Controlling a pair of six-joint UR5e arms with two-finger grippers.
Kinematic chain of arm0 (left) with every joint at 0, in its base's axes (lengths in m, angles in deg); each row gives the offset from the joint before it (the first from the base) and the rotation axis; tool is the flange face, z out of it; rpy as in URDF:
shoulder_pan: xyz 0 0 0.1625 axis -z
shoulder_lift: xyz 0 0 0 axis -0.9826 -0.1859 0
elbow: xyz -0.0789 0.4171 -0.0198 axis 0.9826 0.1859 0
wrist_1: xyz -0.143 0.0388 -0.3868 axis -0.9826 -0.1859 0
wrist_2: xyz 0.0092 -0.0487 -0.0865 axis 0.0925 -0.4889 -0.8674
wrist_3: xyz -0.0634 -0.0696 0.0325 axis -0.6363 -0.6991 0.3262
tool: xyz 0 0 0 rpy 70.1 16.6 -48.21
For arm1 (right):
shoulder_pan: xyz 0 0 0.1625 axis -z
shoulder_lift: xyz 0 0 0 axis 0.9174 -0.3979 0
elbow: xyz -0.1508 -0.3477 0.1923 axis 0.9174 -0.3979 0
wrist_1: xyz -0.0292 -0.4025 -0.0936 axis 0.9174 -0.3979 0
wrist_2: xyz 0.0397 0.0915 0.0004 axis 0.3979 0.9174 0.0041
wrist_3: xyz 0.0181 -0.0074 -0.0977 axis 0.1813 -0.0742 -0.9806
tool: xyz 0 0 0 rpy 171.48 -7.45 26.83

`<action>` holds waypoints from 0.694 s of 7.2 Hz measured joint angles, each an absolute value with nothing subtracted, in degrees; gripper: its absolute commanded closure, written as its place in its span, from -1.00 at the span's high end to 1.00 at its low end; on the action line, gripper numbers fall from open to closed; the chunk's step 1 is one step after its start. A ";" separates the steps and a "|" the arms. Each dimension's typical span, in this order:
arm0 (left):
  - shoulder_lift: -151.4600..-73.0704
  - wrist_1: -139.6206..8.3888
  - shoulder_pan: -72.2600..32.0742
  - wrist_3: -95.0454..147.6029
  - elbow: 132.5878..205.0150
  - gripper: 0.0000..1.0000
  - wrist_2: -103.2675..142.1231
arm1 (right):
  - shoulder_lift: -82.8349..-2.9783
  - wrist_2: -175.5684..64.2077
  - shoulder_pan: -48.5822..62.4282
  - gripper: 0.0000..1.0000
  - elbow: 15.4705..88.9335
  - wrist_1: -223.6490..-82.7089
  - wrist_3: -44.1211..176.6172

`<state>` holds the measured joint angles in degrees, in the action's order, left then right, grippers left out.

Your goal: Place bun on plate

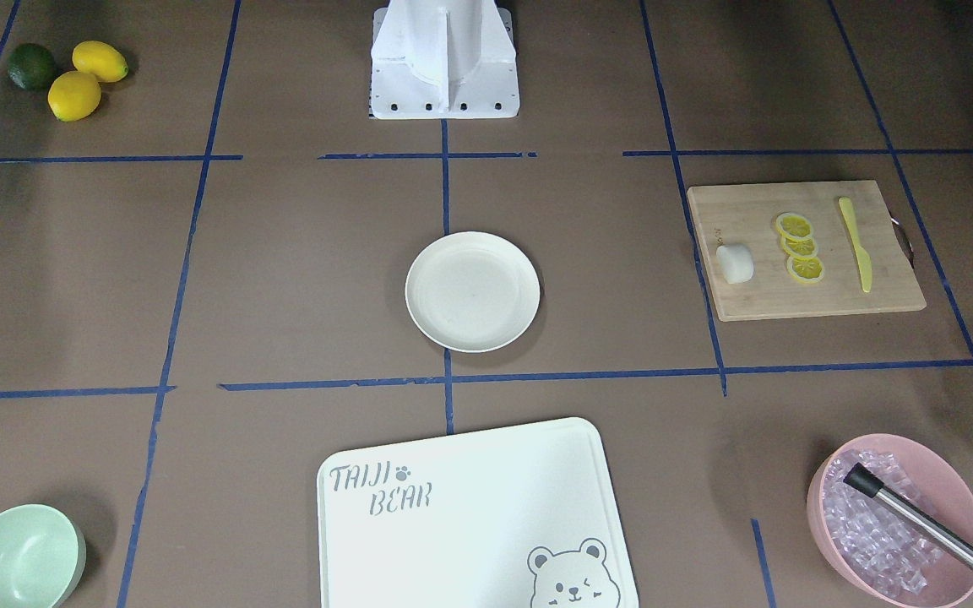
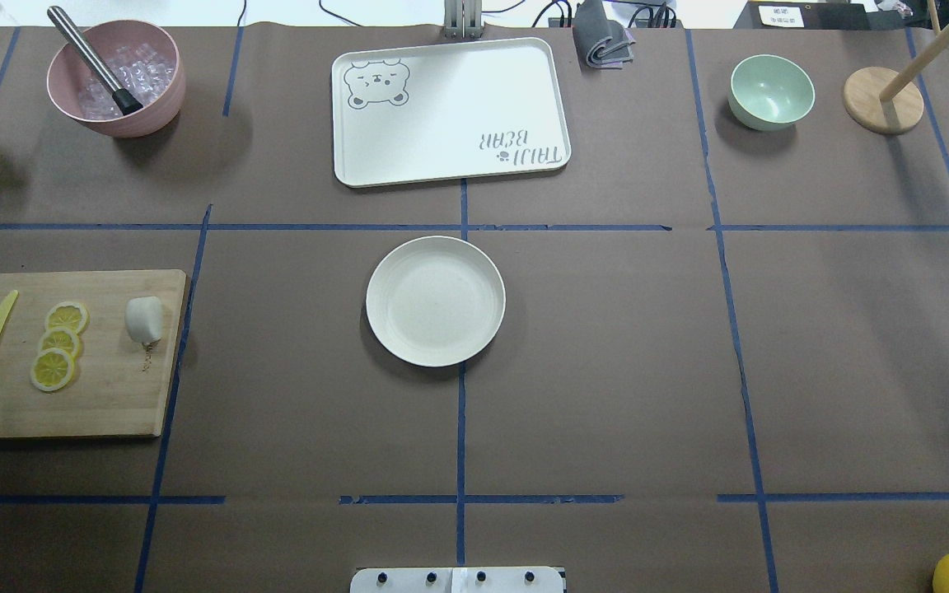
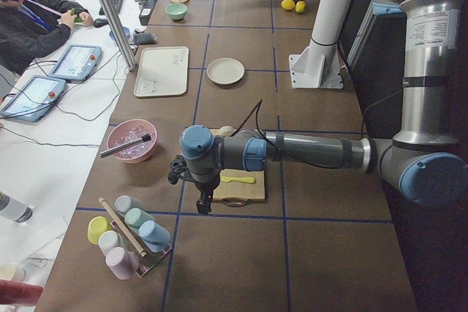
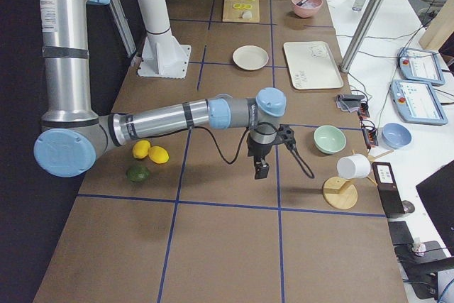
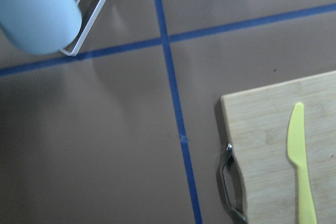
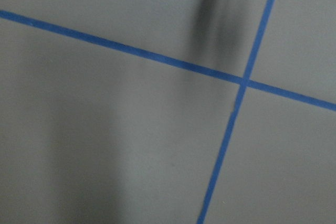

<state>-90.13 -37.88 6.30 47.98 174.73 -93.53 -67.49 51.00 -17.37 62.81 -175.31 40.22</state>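
Note:
The bun, a small white lump, lies on a wooden cutting board beside three lemon slices and a yellow knife. The cream plate sits bare at the table's middle. My left gripper shows only in the exterior left view, hanging over the board's handle end, away from the bun; I cannot tell its state. My right gripper shows only in the exterior right view, over bare table far from the plate; its state cannot be told either.
A pink bowl of ice holds a metal tool. A bear-print tray lies beyond the plate, with a mint bowl and a wooden mug stand to its right. Lemons and a lime sit near the robot. A cup rack stands past the board.

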 measured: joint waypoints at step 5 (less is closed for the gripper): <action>-96.20 -45.06 3.82 41.36 175.04 1.00 -94.35 | -71.30 52.73 -22.00 1.00 62.92 -175.29 38.54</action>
